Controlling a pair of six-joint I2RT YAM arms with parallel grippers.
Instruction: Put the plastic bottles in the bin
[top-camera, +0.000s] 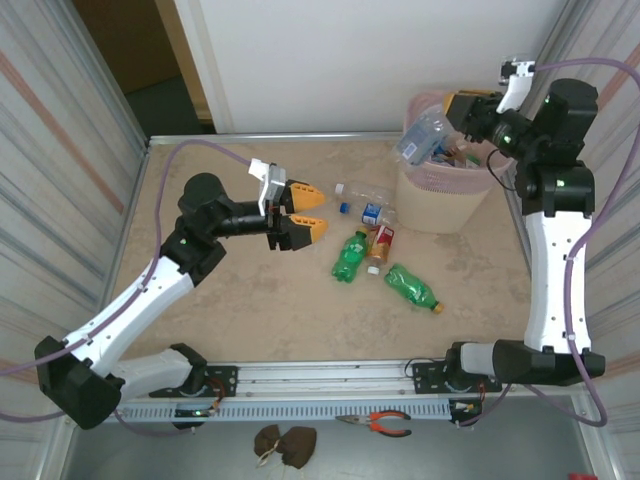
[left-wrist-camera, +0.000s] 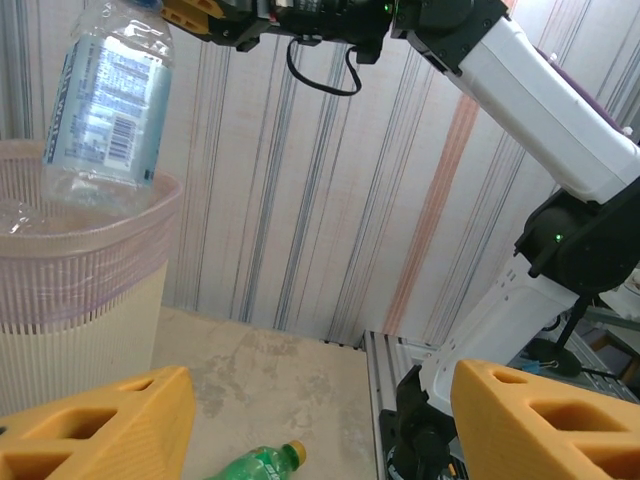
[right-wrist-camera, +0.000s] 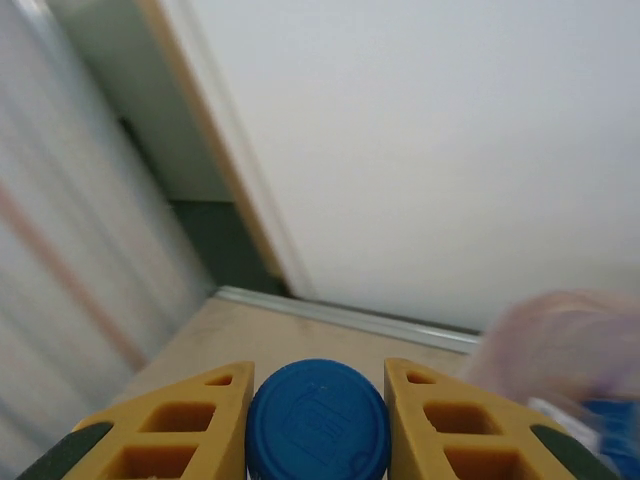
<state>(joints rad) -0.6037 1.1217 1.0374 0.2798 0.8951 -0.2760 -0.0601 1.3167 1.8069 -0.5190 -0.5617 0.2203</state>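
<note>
Bottle (top-camera: 420, 138) of clear thin plastic with a pale printed label hung tilted over the rim of the beige bin (top-camera: 445, 210) at the table's (top-camera: 250, 310) far right corner. Its smooth round blue cap (right-wrist-camera: 318, 420) was pinched in the right pincer (top-camera: 455, 108). The step in hand looked like the drop. Next the jaws would need to part so it fell inside the translucent pink liner (left-wrist-camera: 90, 260). Left pincer (top-camera: 318, 213) stood spread above mid-table, facing glossy green bottles (top-camera: 352, 255) and a brown bottle (top-camera: 381, 245) lying near the bin.
</note>
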